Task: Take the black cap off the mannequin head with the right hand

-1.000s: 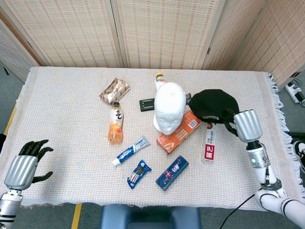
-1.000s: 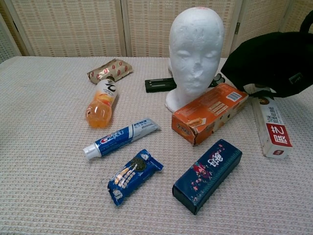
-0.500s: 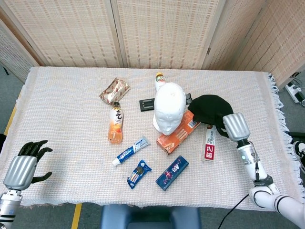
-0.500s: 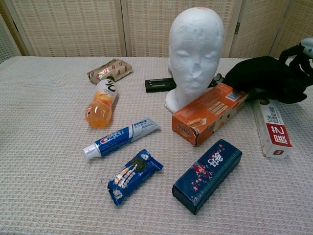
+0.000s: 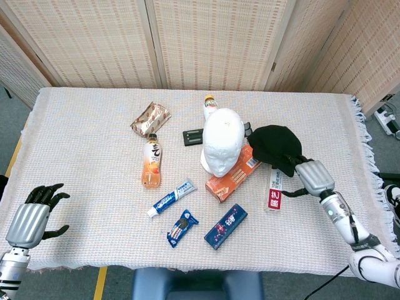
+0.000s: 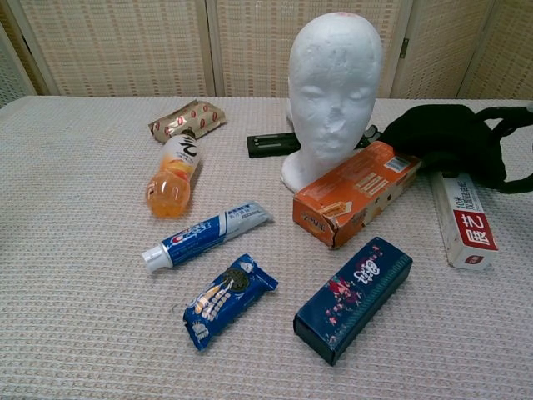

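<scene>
The white foam mannequin head (image 5: 222, 142) is standing bare at the middle of the cloth-covered table (image 5: 87, 131), its base touching the orange carton (image 5: 234, 173) lying in front of it. The black cap (image 5: 275, 147) is lying crumpled on the table to the right of the mannequin head, just beside the carton and against the top end of the white-and-red baking-paper box (image 5: 274, 189). The right hand (image 5: 312, 177) is sitting low at the cap's near right edge. In the chest view its dark fingers (image 6: 518, 117) are showing spread at the cap's rim, but whether they are gripping fabric or only lying beside it cannot be told from either view. The left hand (image 5: 34, 212) is resting at the near left corner of the table, fingers apart and holding nothing.

Judged from this layout, the removal itself is done: the cap is off the head and down on the table, and the step in hand appears to be the release. The next move calls for the right hand to open fully and lift clear without dragging the cap or nudging the baking-paper box. The orange drink bottle (image 5: 151, 164), blue toothpaste tube (image 5: 172, 197), blue snack packet (image 5: 182, 227) and dark blue box (image 5: 225, 226) are lying well apart from that path.
</scene>
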Robot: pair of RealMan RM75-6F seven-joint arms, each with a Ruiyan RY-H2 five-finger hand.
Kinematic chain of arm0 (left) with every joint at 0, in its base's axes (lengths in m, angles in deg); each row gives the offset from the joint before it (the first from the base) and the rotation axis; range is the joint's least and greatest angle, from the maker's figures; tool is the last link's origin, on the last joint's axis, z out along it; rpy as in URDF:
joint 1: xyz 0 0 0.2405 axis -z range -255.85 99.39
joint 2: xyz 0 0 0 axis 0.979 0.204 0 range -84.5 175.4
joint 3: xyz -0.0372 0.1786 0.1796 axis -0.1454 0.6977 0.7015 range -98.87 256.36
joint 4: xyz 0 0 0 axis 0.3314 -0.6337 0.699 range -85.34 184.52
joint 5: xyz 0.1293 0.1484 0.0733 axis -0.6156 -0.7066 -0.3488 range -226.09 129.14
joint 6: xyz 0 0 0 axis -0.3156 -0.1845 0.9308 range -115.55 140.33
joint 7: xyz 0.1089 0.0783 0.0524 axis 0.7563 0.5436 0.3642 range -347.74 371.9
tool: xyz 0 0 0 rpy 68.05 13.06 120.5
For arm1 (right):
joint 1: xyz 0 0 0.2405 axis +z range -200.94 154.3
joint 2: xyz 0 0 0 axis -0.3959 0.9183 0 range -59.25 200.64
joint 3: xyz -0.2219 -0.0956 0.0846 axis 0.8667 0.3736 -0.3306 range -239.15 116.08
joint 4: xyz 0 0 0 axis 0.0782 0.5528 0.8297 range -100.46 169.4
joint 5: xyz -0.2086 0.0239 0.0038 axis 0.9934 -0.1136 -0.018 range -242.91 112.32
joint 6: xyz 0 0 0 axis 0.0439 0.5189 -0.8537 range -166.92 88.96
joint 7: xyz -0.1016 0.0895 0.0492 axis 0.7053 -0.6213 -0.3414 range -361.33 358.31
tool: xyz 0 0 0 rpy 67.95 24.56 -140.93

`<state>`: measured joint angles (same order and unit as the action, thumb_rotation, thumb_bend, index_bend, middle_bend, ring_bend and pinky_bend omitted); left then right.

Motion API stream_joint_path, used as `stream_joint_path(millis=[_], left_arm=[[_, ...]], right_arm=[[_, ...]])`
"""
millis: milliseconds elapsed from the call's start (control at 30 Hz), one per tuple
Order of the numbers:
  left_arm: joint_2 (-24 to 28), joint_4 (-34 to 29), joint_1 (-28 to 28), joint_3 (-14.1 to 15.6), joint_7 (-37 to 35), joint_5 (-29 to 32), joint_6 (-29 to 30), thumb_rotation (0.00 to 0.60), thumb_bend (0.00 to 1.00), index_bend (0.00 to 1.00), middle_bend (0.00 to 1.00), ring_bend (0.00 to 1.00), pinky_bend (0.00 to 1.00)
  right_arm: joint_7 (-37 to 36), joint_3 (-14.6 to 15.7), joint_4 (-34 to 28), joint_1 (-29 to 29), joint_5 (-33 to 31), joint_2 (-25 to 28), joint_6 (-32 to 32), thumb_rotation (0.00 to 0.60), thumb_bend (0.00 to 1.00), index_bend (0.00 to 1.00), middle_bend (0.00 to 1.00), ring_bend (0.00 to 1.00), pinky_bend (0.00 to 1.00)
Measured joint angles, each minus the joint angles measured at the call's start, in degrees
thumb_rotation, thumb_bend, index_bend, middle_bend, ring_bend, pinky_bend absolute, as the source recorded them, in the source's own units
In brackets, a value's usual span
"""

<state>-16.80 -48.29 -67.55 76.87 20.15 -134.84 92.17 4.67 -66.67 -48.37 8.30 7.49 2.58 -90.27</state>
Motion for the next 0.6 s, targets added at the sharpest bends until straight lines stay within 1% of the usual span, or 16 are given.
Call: stream_joint_path(millis=[133,267,433,600], left_arm=[[-0.4,0.6,-0.1,-0.2,-0.6,-0.1,0.4,0.6,0.13,0.33,0.18,0.18,0.17],[-0.8,1.2,0.0,-0.3,-1.1,-0.2,0.6,0.6,0.13,0.33,0.18,0.18,0.17],[-1.1,1.5,0.0,-0.5,-1.4,-0.1,0.9,0.6,0.13,0.33,0.18,0.18,0.17],[-1.6,1.6,-0.2,-0.7,-1.7,0.1,1.3,0.6,0.13,0.33,0.18,0.18,0.17]], right_arm=[[2.1,0.4,-3.4,-2.9,0.0,1.9,-6.2,0.391,0.12,0.03,0.23,0.18,0.34],[3.8,1.2,-7.5,-7.7,0.6,3.8,-14.8,0.422,0.14,0.03,0.23,0.18,0.34],[4.3,2.8,-11.1,-14.4,2.5,5.5,-24.4,0.417,0.16,0.04,0.23,0.18,0.34],[3.2,5.4,-12.9,-21.5,6.4,6.2,-33.1,0.42,0.16,0.05,0.23,0.19,0.34]])
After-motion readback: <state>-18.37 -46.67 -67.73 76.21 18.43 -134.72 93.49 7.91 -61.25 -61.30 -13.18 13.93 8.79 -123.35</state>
